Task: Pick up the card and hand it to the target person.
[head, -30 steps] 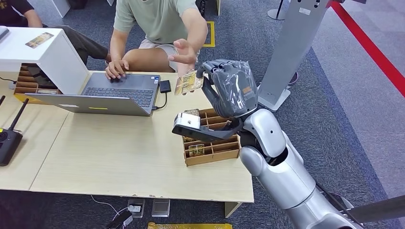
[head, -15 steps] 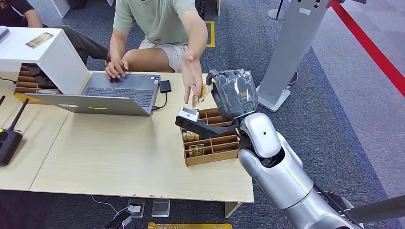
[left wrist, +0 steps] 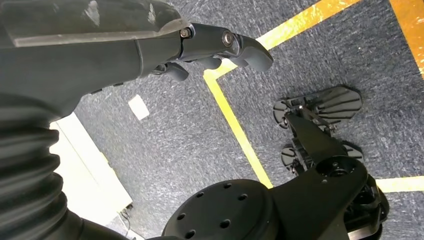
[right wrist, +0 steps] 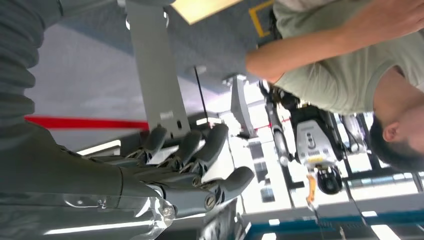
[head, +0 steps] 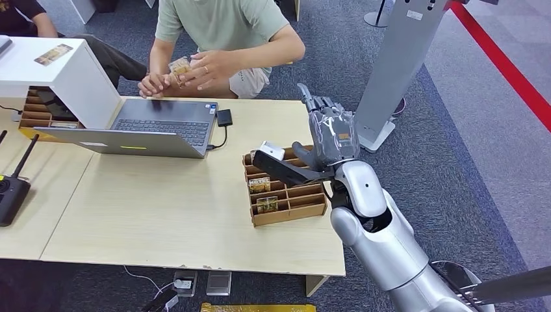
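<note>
The card [head: 179, 66], small and tan with a printed face, is held in both hands of the person in the green shirt [head: 217, 23] seated behind the table. My right hand [head: 331, 127] is raised over the table's right side, above the wooden tray [head: 289, 209], fingers stretched upward and nothing in it. The right wrist view shows that hand [right wrist: 190, 165] with fingers extended and bare, and the person's arm [right wrist: 325, 45] beyond. My left hand [left wrist: 215, 45] hangs over the carpet, fingers loosely apart and holding nothing.
The tray holds more cards [head: 260, 185] in its compartments. An open laptop [head: 162, 127] lies at the table's back left, beside a white box [head: 71, 78] with another card [head: 53, 54] on top. A black controller [head: 10, 192] lies far left. A grey stand [head: 396, 65] rises to the right.
The person took the card out of my right hand and drew it back to their chest. My right hand let go, spread its fingers upward and shifted slightly right.
</note>
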Tool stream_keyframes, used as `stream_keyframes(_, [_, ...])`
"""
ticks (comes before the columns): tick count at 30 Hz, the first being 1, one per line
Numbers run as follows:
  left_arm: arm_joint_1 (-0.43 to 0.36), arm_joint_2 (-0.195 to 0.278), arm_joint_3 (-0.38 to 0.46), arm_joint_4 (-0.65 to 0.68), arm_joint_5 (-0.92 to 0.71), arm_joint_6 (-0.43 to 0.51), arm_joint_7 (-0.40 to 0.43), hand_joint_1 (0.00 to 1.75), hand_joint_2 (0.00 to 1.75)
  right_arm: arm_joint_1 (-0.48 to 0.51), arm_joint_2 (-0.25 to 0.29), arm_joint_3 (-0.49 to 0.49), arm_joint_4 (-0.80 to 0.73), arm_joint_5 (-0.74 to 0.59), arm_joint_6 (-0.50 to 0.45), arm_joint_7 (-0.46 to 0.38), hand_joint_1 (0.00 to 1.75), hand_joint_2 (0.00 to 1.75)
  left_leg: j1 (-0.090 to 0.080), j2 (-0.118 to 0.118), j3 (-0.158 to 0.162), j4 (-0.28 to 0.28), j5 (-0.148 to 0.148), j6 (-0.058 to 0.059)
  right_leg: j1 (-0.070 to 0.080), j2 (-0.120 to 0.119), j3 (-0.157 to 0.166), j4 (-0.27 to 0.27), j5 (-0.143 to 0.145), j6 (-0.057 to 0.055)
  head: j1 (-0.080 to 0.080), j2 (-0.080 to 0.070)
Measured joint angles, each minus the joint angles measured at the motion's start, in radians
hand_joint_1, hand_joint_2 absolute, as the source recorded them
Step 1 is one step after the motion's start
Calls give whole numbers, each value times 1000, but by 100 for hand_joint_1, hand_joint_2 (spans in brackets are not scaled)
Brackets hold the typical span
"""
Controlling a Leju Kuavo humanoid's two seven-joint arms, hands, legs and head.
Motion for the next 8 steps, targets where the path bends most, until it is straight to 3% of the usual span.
stream_keyframes(4, [0,0,0,7,0,-3,-1,0,175,58,-21,-35,-71,-140,44,5,0,175,0,0,0,0,0,0,0,0,0,0,0,0,0,0])
stream_keyframes(8, [0,0,0,13,5,-1,-1,0,175,115,-38,-65,-137,-388,84,-14,0,175,0,0,0,0,0,0,0,0,0,0,0,0,0,0])
